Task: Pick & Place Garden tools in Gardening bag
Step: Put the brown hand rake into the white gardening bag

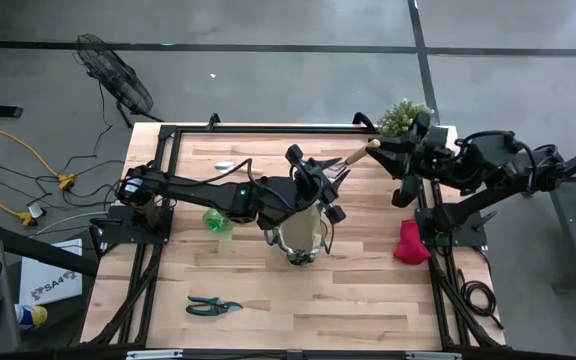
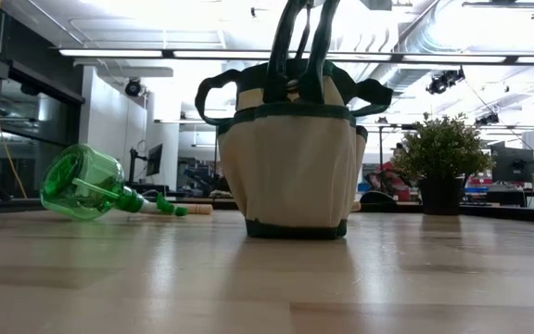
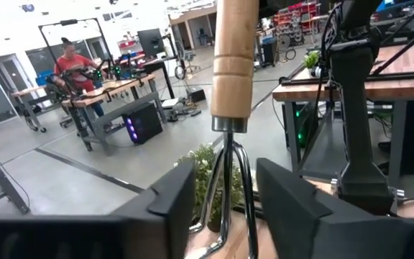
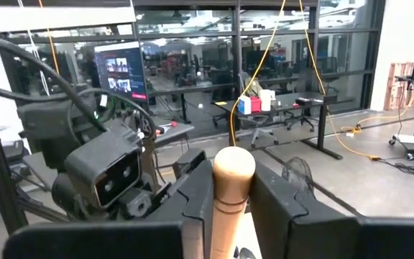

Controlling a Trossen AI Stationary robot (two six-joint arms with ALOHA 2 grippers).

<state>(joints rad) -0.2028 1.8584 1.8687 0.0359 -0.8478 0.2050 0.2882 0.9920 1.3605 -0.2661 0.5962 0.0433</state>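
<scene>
Two dark arms meet over the far middle of the wooden counter (image 1: 268, 310), passing a wooden-handled hand rake (image 1: 353, 158) between them. From the right wrist view, the right gripper (image 4: 233, 198) pinches the rounded end of the rake's handle between its two dark fingers. From the left wrist view, the left gripper (image 3: 225, 198) sits at the metal prongs just below the handle's ferrule, its fingers spread a little to either side of the wires, and I cannot tell whether they touch them. From above, the rake lies tilted between the two grippers, its handle end toward the potted plant (image 1: 404, 118) at the far right corner, its prongs toward the left arm's wrist. Just below the left wrist stands the gardening bag (image 1: 301, 238), upright near the counter's centre, beige with dark green trim, loop handles raised and side pockets around its wall; the arm hides most of its mouth, so I cannot make out what is inside. A green spray bottle (image 1: 217, 220) lies on its side just left of the bag. Teal-handled pruners (image 1: 213, 306) lie near the front edge, well apart from the bag, and a red glove (image 1: 411, 243) rests at the right edge.
</scene>
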